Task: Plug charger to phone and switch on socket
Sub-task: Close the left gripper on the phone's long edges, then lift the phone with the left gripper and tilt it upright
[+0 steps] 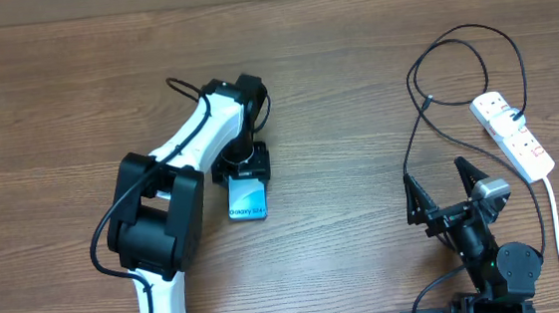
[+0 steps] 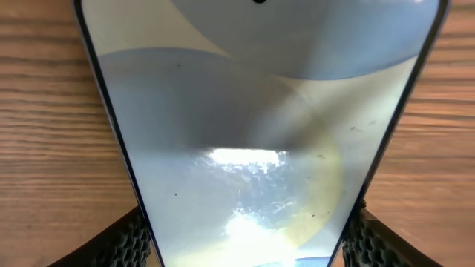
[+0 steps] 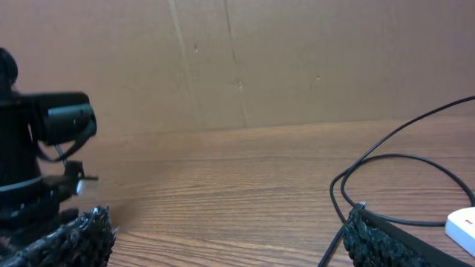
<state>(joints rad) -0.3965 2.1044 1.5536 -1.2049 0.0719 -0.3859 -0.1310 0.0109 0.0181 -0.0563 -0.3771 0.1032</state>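
The phone (image 1: 248,201) is held tilted above the wooden table, its light blue screen up. My left gripper (image 1: 242,172) stands over its far end. In the left wrist view the phone (image 2: 252,133) fills the space between the two black pads (image 2: 122,241), and its dark edges touch both, so this gripper is shut on the phone. The white socket (image 1: 513,136) lies at the right edge. The thin black charger (image 1: 416,86) loops from it over the table. My right gripper (image 1: 435,172) is open and empty, beside the cable. The charger (image 3: 401,159) runs behind its right finger (image 3: 393,245).
A thick white cord (image 1: 558,235) runs from the socket toward the front edge. A cardboard wall (image 3: 297,59) closes the far side of the table. The left arm's white link (image 1: 183,139) and black base joint (image 1: 155,221) stand left of the phone.
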